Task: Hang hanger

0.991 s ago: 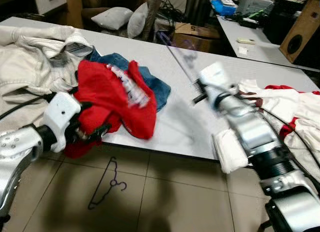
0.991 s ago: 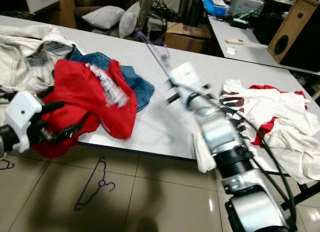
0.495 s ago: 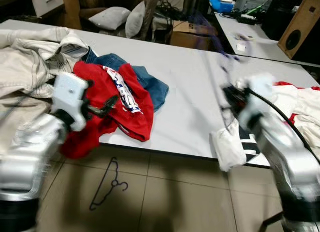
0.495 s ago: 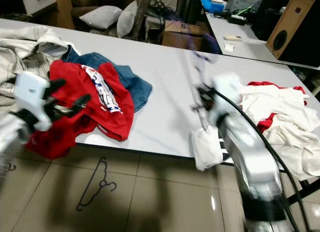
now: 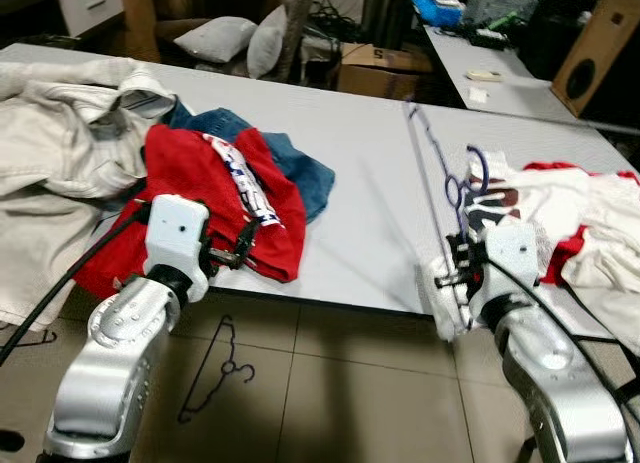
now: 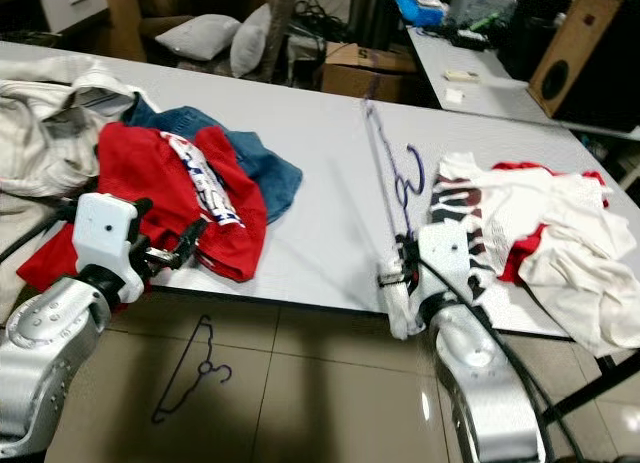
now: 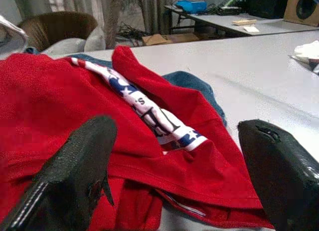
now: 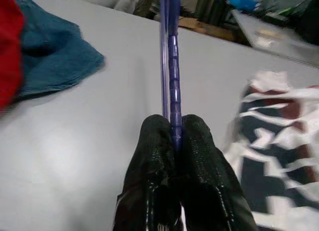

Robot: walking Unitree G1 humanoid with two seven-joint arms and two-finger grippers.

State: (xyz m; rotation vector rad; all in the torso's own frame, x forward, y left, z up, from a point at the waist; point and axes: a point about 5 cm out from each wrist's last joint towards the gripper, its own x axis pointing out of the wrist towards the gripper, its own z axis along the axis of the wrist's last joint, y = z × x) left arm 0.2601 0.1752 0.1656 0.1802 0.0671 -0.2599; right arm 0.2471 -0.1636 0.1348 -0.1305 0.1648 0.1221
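A thin purple hanger is pinched between the fingers of my right gripper, which is shut on its lower end at the table's near edge. The hanger slants up over the white table, its hook beside the white and red clothes. My left gripper is open, fingers wide apart, just in front of a red garment lying on the table's left part. Nothing is between its fingers.
Blue jeans lie behind the red garment and a beige jacket covers the table's left end. A purple plastic hanger lies on the tiled floor below. Cushions, a cardboard box and a speaker stand beyond the table.
The red garment still lies on the table and my left gripper is still open. My right arm has drawn back to the near edge with the purple hanger.
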